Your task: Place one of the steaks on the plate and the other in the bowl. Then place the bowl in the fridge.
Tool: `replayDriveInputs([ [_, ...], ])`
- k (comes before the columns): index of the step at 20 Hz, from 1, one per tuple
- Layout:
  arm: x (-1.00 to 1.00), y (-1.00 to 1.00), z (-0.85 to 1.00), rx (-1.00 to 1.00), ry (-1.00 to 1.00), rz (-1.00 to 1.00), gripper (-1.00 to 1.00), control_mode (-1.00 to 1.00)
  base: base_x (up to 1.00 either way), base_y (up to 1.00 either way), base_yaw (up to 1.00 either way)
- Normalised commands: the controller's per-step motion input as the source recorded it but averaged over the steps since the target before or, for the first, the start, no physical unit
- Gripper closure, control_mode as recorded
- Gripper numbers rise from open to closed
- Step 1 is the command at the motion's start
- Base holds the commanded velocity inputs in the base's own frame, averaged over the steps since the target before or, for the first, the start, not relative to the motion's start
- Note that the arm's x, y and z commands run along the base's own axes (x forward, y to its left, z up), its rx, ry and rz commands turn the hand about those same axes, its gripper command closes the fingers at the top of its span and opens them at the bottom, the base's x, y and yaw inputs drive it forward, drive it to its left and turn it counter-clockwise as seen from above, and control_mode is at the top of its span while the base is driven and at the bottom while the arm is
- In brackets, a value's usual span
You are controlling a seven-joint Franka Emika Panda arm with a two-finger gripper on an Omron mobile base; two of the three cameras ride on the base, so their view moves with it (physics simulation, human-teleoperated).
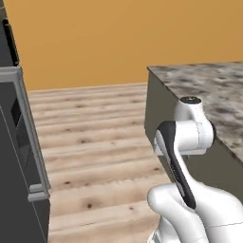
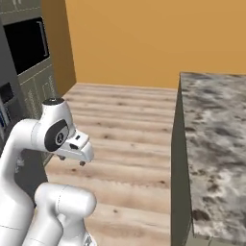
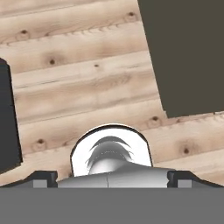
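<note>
My gripper (image 3: 112, 178) points straight down at the wooden floor (image 3: 87, 83), its two dark fingertips (image 3: 43, 177) far apart at the bottom corners of the hand view, open with nothing between them. From the right base view the hand (image 2: 73, 153) hangs low from the folded white arm, over bare floor between the tall cabinets and the counter. The steaks, the plate and the bowl are out of view.
A marble-topped counter (image 1: 209, 90) (image 2: 216, 144) with dark sides (image 3: 183, 57) stands to the right. A tall dark grey fridge and a cabinet unit (image 1: 19, 142) with a black built-in oven (image 2: 26, 45) line the left. Plank floor (image 2: 125, 125) runs ahead to an orange wall (image 1: 95, 38).
</note>
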Motion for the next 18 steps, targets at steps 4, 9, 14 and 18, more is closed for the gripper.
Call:
replayDriveInputs([
  [4,0.0,0.0,0.0,0.0,0.0,0.0,-1.0,1.0,1.0,0.0,0.16],
  [9,0.0,0.0,0.0,0.0,0.0,0.0,-1.0,1.0,0.92,0.02,0.25],
  [14,0.0,0.0,0.0,0.0,0.0,0.0,-1.0,1.0,0.98,0.0,0.38],
  [18,0.0,0.0,0.0,0.0,0.0,0.0,-1.0,1.0,0.63,-0.28,0.54],
])
